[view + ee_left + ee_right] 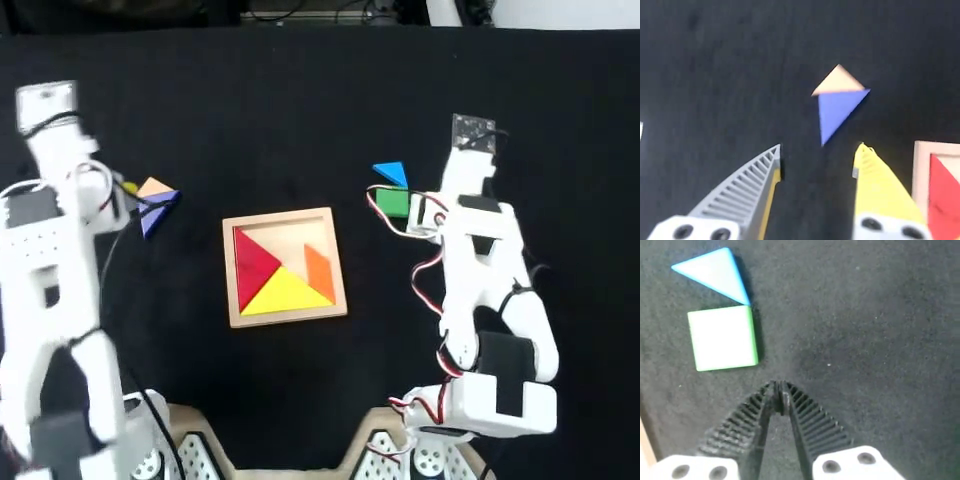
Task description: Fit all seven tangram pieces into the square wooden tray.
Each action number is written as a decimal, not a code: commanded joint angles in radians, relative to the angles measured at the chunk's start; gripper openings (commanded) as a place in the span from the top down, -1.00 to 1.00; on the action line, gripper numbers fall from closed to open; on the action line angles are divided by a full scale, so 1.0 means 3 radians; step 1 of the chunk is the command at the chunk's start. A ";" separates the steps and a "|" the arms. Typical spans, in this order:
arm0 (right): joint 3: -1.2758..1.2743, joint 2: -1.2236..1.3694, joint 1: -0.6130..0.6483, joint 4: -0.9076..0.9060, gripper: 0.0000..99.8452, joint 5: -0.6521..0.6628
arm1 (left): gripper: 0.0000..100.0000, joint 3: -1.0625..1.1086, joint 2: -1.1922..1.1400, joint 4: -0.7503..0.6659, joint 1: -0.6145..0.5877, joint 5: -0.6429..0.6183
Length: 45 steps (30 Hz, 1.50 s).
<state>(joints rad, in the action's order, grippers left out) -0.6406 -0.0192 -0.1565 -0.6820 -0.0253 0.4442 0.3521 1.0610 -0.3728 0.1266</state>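
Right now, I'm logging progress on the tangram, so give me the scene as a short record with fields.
In tray: red triangle, yellow triangle, orange piece
Near left tool: tan triangle, dark blue triangle
Near right tool: light blue triangle, green square
Left tool: open, empty
Right tool: shut, empty
Pieces outside tray: four

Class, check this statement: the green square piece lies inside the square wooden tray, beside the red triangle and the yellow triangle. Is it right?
Not quite. The green square piece lies outside the square wooden tray, on the black cloth next to the light blue triangle, as the high view shows. The red triangle and the yellow triangle do lie inside the tray.
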 commanded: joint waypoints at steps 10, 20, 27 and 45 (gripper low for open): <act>0.0151 -0.0018 0.0072 0.0051 0.98 0.0010 | 0.53 -0.1071 -0.1969 -0.1222 -0.0100 0.0419; 0.0151 -0.0018 0.0077 0.0051 0.98 0.0010 | 0.53 -0.1179 -0.2491 -0.1202 -0.0197 0.0563; 0.0151 -0.0013 0.0077 0.0051 0.98 0.0010 | 0.53 -0.0826 -0.2481 -0.1181 0.0018 0.0793; 0.0146 -0.0013 0.0077 0.0031 0.98 0.0010 | 0.53 -0.0345 -0.1396 -0.0762 0.0033 0.0777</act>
<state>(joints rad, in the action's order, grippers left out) -0.6406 -0.0192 -0.1504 -0.6820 -0.0253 0.3107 -0.1312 0.8999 -0.3652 0.3537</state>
